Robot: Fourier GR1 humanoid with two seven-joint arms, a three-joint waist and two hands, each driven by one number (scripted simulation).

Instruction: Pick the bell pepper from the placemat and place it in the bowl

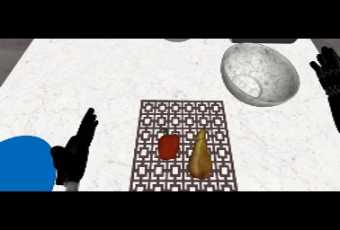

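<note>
- The bell pepper lies on the lower half of the placemat, its green stem pointing away from me. Nothing is touching it.
- A pear lies just to the right of the pepper, with a narrow gap between them.
- The bowl sits on the bench, up and to the right of the placemat and well apart from the pepper. I see nothing inside it.
- My left hand is at the lower left, just off the mat's left edge, with fingers straight and holding nothing.
- My right hand rests at the right edge beside the bowl, with fingers up and spread, also holding nothing.
- A blue shape fills the lower left corner. I cannot tell what it is.
- I judge the task to be at its very start, since the pick has not yet begun.
- Next, as I read it, I need to bring a hand over the pepper and curl round it without nudging the pear. Then I lift and carry it up and right, over the bowl's rim.
- The left hand is nearer the pepper and the right is nearer the bowl.
</note>
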